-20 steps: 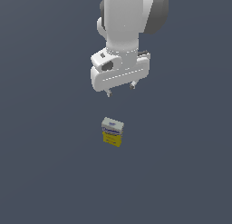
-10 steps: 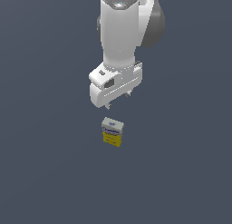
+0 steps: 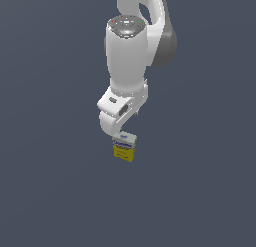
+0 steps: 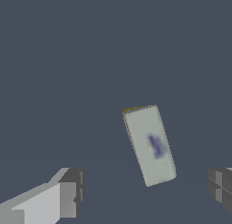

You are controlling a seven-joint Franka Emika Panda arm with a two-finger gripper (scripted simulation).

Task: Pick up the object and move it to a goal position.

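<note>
The object is a small box (image 3: 124,148) with a yellow lower half and a white top with a blue label band. It stands on the flat grey floor. In the wrist view I see its white top (image 4: 150,145) with a blue mark, turned at a slant. My gripper (image 3: 123,130) hangs right above the box, and the white hand hides most of the fingers in the exterior view. In the wrist view the gripper (image 4: 145,192) is open, with the two fingertips (image 4: 69,197) far apart. The box top lies between their lines, nearer one side. Nothing is held.
The plain dark grey floor (image 3: 60,191) fills both views. The white arm (image 3: 131,56) rises above the box. No goal marker shows.
The arm has come down and swung over the box. The hand went from well above and behind the box to just over its top. The box has not moved.
</note>
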